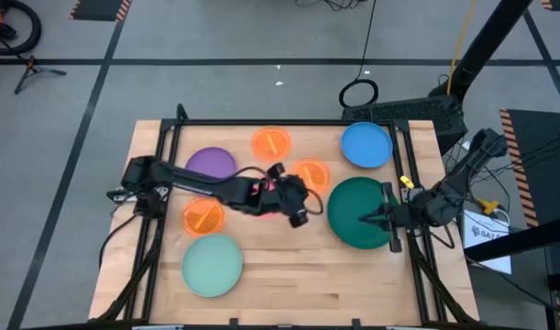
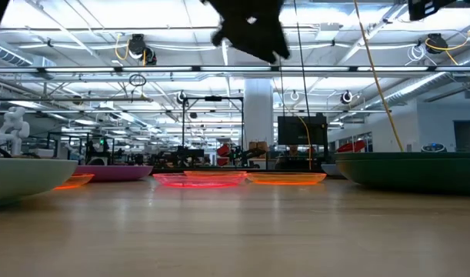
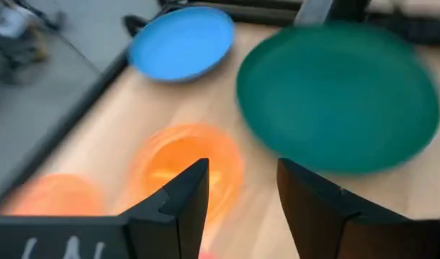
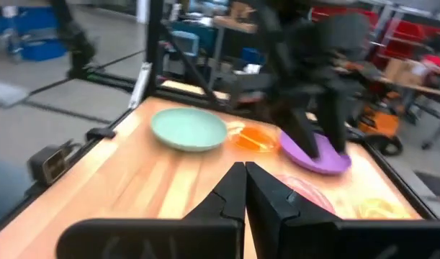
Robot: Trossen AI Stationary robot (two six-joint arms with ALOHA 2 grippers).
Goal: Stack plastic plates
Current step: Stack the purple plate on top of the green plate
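Observation:
Plates rest flat on the wooden table: purple (image 1: 211, 162), blue (image 1: 367, 145), mint (image 1: 212, 264), dark green (image 1: 353, 213), and three translucent orange ones (image 1: 271, 142), (image 1: 309, 174), (image 1: 203, 217). A pink plate (image 1: 264, 194) lies mostly hidden under my left arm. My left gripper (image 1: 302, 202) hangs open and empty, high above the table's middle (image 2: 254, 35). In its wrist view its gripper (image 3: 241, 169) frames an orange plate (image 3: 183, 155) far below. My right gripper (image 1: 362, 220) is shut and empty (image 4: 245, 169), above the dark green plate.
A black metal frame (image 1: 261, 122) borders the table's far and side edges. Bare wood (image 1: 316, 275) lies open along the near edge, right of the mint plate. The right arm's base (image 1: 444, 197) stands at the right edge. Cables lie on the floor beyond.

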